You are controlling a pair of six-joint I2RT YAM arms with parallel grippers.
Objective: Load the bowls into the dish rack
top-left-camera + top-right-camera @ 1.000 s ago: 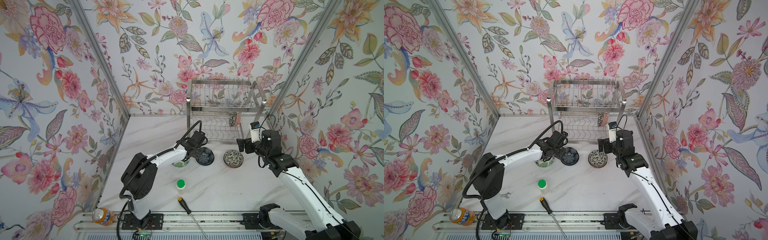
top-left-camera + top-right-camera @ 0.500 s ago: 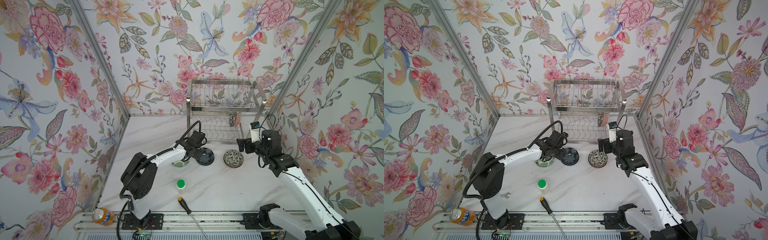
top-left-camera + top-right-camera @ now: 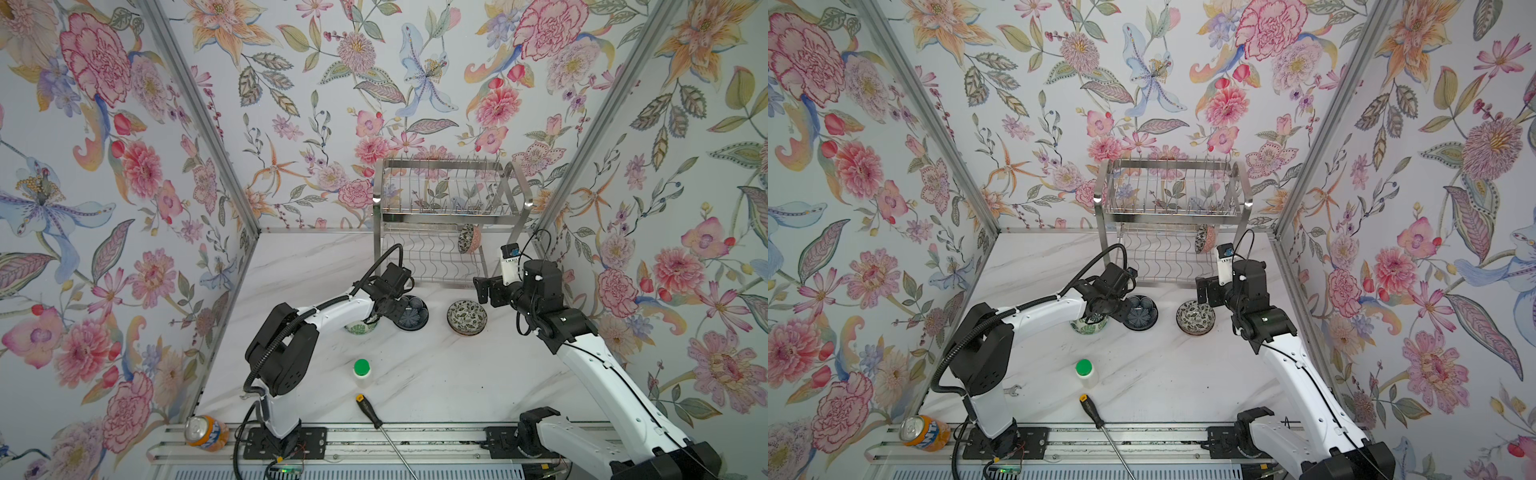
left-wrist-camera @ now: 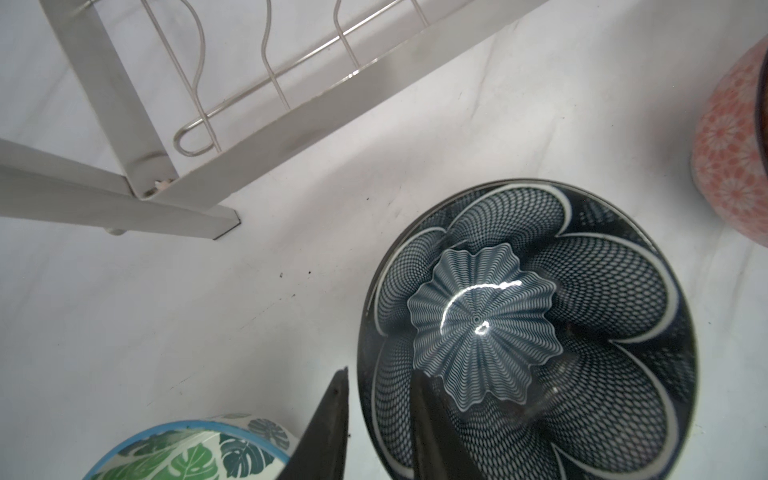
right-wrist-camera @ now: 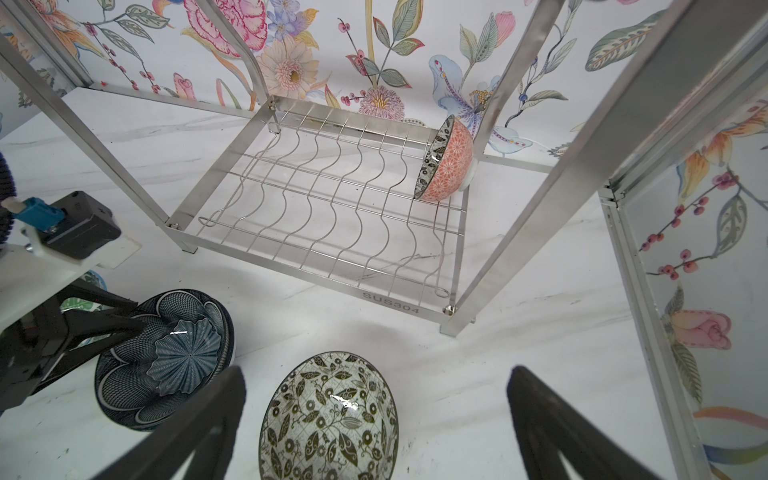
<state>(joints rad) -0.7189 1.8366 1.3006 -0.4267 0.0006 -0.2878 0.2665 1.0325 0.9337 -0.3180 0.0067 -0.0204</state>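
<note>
Pale, perhaps marble tabletop (image 3: 436,374) — floral walls (image 3: 332,104)

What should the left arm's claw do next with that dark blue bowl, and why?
Probably close the left gripper on the navy bowl. Its jaws straddle the rim, one inside and one outside, with a gap on the outer side, so it looks not yet pinched. The bowl sits on the table, outside the dish rack, so a grip comes before lifting.
</note>
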